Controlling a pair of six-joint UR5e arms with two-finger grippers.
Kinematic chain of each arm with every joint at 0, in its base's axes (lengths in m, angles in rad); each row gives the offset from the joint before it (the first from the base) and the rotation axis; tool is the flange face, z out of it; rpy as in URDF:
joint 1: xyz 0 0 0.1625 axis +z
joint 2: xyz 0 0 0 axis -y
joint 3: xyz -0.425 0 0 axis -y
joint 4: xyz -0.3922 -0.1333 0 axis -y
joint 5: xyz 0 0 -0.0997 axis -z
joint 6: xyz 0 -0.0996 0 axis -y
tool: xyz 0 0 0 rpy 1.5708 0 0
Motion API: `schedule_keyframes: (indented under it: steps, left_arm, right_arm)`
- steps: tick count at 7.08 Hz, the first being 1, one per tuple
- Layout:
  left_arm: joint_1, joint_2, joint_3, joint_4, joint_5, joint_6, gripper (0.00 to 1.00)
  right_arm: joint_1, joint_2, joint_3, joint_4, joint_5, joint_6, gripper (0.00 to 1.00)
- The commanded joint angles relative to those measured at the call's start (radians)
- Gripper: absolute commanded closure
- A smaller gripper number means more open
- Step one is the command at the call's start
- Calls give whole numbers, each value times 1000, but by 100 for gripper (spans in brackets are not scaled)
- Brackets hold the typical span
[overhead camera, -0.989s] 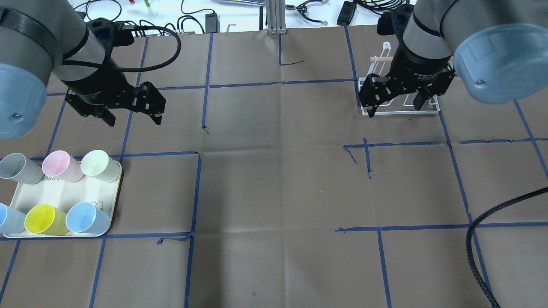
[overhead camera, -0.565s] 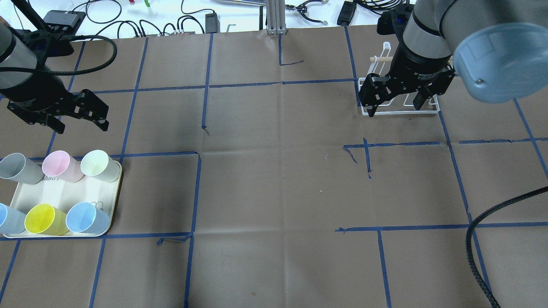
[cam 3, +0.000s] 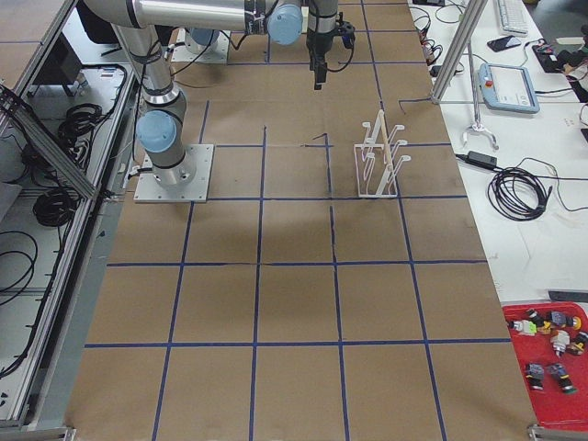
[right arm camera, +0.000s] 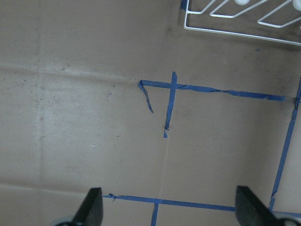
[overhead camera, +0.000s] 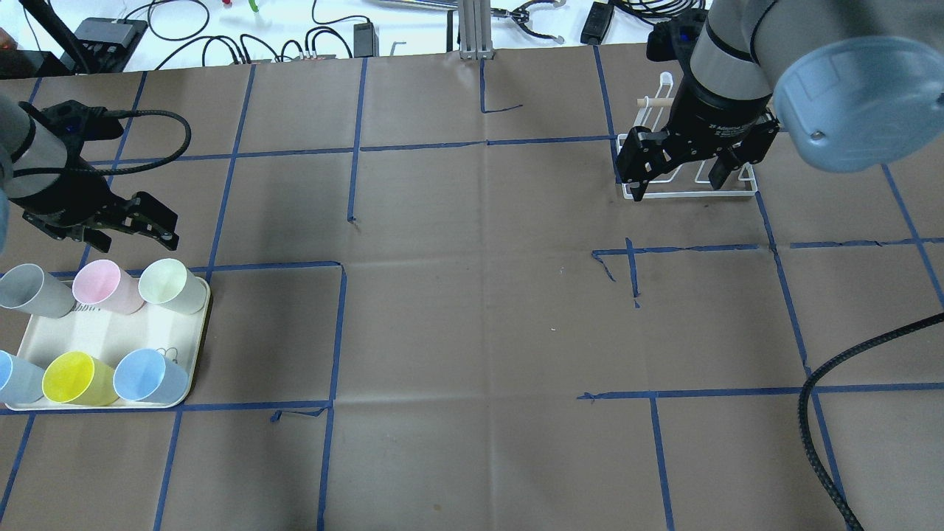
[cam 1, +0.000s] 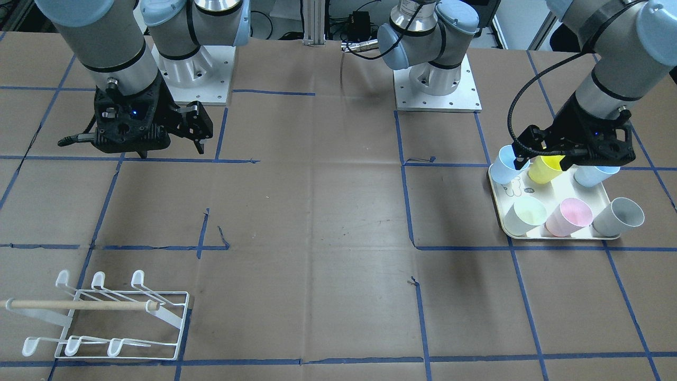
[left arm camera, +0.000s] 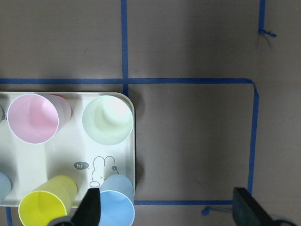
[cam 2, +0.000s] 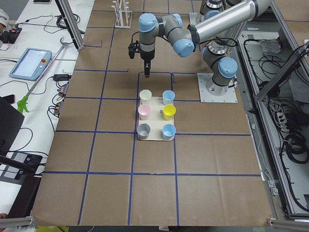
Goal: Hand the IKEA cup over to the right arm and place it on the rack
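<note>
Several pastel cups stand on a cream tray (overhead camera: 110, 332) at the left: grey (overhead camera: 29, 289), pink (overhead camera: 103, 284), pale green (overhead camera: 169, 284), yellow (overhead camera: 74, 377) and two blue ones (overhead camera: 147, 376). My left gripper (overhead camera: 133, 236) hangs open and empty over the tray's far edge; it also shows in the front view (cam 1: 545, 159). The left wrist view shows its open jaws above the green cup (left arm camera: 107, 118) and blue cup (left arm camera: 115, 207). My right gripper (overhead camera: 677, 184) is open and empty, raised in front of the white wire rack (cam 1: 100, 317).
Brown paper with a blue tape grid covers the table (overhead camera: 479, 310). The rack stands at the far right with its wooden dowel (cam 1: 79, 305) across it. A black cable (overhead camera: 818, 413) loops in at the right edge. Cables and tools lie beyond the table's far edge.
My left gripper has swung left and a little toward the tray, and now hangs by the tray's far edge. The right arm has barely shifted. Both grippers stay open.
</note>
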Motion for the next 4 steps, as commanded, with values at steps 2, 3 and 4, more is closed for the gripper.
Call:
schedule_keyframes:
  steps: [2, 3, 4]
  left_arm:
    - [7, -117, -109, 211, 6, 5, 1]
    - [22, -168, -111, 227, 6, 5, 1]
    - [24, -199, -111, 238, 8, 6, 1]
  right_arm:
    - [-3, 9, -2, 0, -2, 0, 0]
    - [-3, 10, -1, 0, -4, 0, 0]
    - [-3, 9, -1, 0, -4, 0, 0]
